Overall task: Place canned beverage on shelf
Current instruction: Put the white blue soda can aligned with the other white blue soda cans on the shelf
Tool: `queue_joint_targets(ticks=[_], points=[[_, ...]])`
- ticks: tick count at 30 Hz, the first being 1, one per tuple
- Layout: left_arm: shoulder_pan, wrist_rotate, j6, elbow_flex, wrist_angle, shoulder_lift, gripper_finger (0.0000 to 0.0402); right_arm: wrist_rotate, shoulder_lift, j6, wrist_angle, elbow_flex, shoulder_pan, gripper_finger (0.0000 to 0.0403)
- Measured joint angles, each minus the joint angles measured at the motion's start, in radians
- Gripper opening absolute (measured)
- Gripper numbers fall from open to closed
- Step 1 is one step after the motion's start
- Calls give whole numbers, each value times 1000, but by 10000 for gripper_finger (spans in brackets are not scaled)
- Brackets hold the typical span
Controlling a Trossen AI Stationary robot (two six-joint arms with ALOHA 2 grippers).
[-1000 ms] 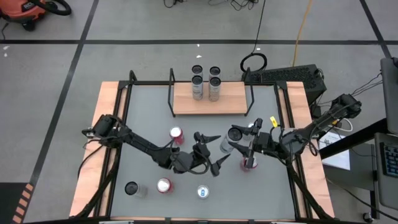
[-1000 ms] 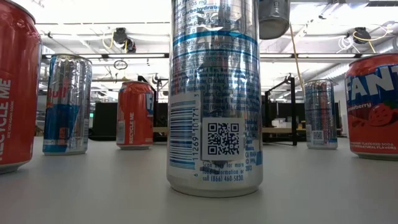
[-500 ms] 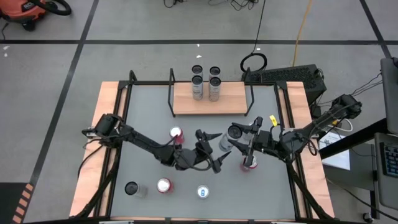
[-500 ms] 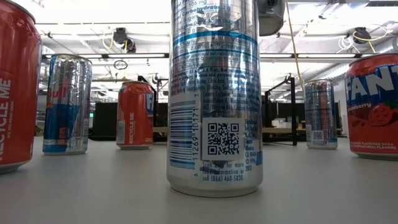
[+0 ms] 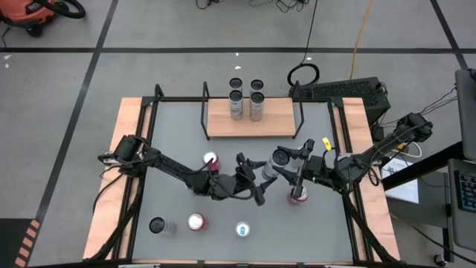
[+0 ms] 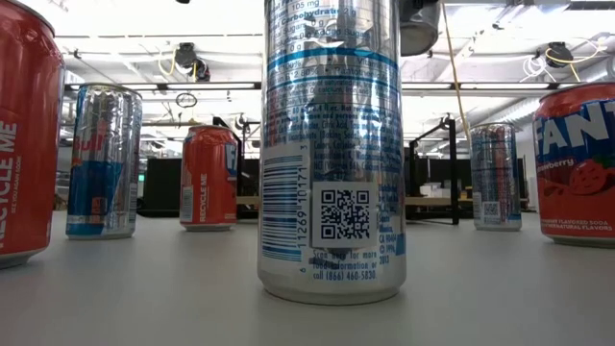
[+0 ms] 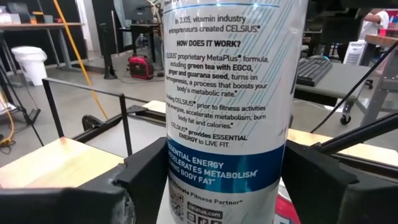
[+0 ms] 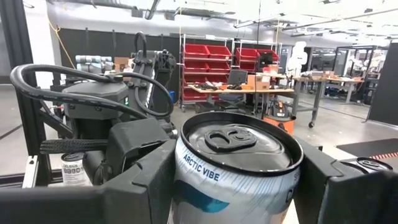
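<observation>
A tall white and silver canned beverage (image 7: 227, 93) hangs upright above the table's middle, between both grippers. Its top (image 8: 239, 140) shows in the right wrist view and its base (image 6: 423, 24) at the low view's upper edge. My right gripper (image 5: 282, 165) comes from the table's right and is shut on the can's upper part. My left gripper (image 5: 259, 179) comes from the left and is closing around its lower part. The light-wood shelf (image 5: 277, 119) stands at the far edge and carries several cans (image 5: 236, 104). My left gripper has the can's lower part, at the blue band (image 7: 211, 171), between its two fingers, one finger (image 7: 146, 171) on each side. The fingers come level from the table's left. The can stands upright, clear of the table. My right gripper pinches the can just below its rim (image 8: 205, 177), one finger (image 8: 140, 168) on each side. The fingers come level from the table's right. The can is upright, with its lid up, lifted clear of the table.
Loose cans stand on the grey table: a red one (image 5: 210, 158) by the left arm, a red one (image 5: 297, 195) under the right gripper, and three more along the near edge (image 5: 195, 221). Black rod frames (image 5: 204, 112) stand at the shelf's ends.
My left gripper has gone a little toward the table's right, up to the hanging can, and its fingers have closed in on the can's lower part. The can and my right gripper have kept still.
</observation>
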Motion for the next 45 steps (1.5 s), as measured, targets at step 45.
queue_joint_targets(ticks=[45], points=[[-41,36,-17,0,-22,10,240,-38,-13,-12,-72,1,42,303]])
